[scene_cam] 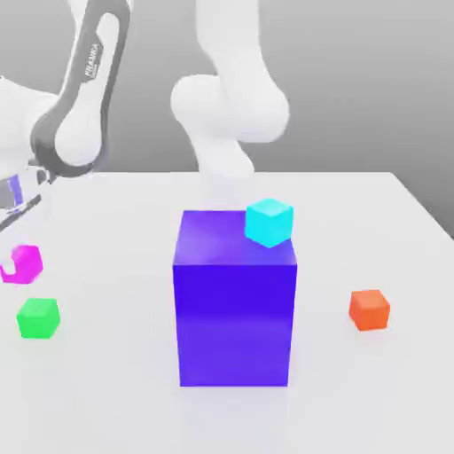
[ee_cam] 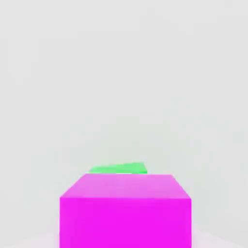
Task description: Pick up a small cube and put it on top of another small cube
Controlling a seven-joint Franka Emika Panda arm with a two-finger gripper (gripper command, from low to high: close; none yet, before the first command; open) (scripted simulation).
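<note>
The small cube (scene_cam: 27, 263) is bright magenta-pink, with flat, plain faces and crisp straight edges. In the hand view its upper face is a softer, paler pink, while the face below that is strong, even magenta. It sits at the exterior view's far left, near the green cube (scene_cam: 38, 318), and a pale fingertip covers part of its left side. Whether it touches the tabletop (scene_cam: 115, 381) I cannot tell. The claw (scene_cam: 9, 266) is closed on it. It looks about as big as the green one and far smaller than the blue-purple block (scene_cam: 234, 310).
</note>
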